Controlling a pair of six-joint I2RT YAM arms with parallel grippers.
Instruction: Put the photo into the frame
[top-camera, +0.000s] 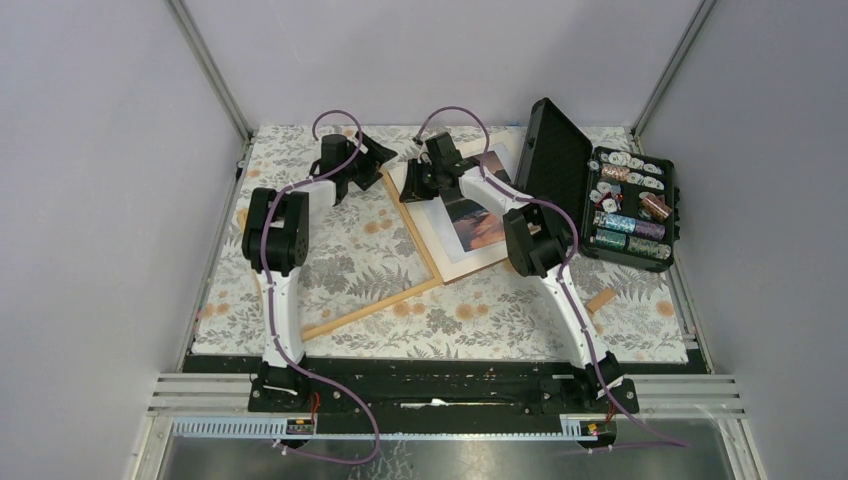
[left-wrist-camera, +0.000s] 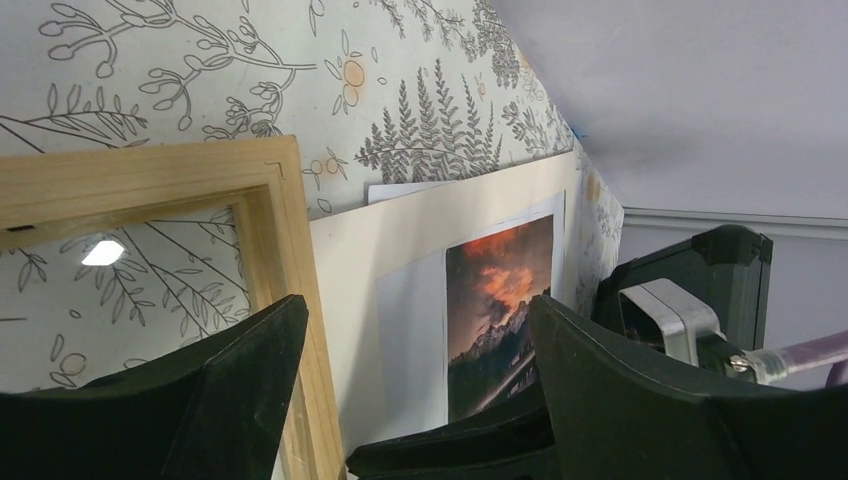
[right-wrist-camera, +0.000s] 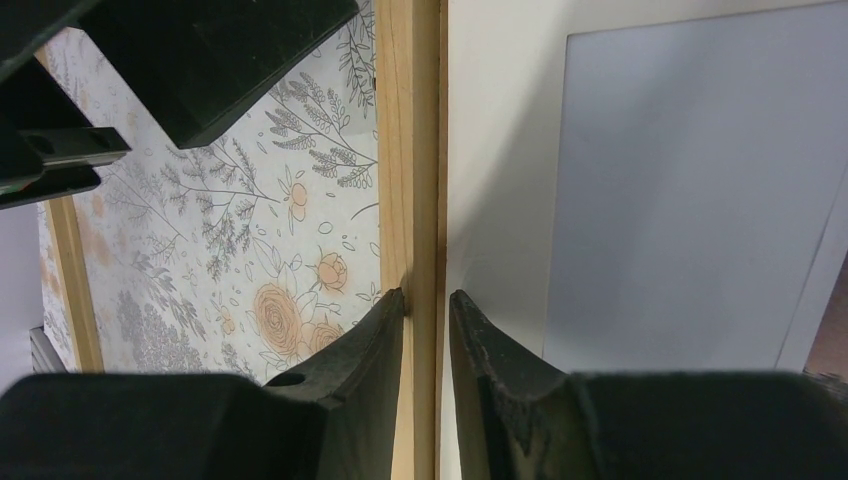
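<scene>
The photo (top-camera: 478, 222), an orange sunset print with a wide white border, lies on a cream mat (top-camera: 470, 262) just right of the light-wood frame (top-camera: 370, 308). My right gripper (top-camera: 412, 183) is at the frame's right rail. In the right wrist view the right gripper (right-wrist-camera: 427, 297) is partly open around that rail (right-wrist-camera: 408, 150), one finger on each side, with the photo's white border (right-wrist-camera: 690, 200) beside it. My left gripper (left-wrist-camera: 418, 300) hangs open above the frame's far corner (left-wrist-camera: 150, 180), with the photo (left-wrist-camera: 495, 300) showing between its fingers; it holds nothing.
An open black hard case (top-camera: 625, 200) filled with small spools stands at the right, close beside the photo. A short wooden piece (top-camera: 600, 298) lies near the right arm. A floral cloth (top-camera: 340, 250) covers the table. The grey walls stand close on three sides.
</scene>
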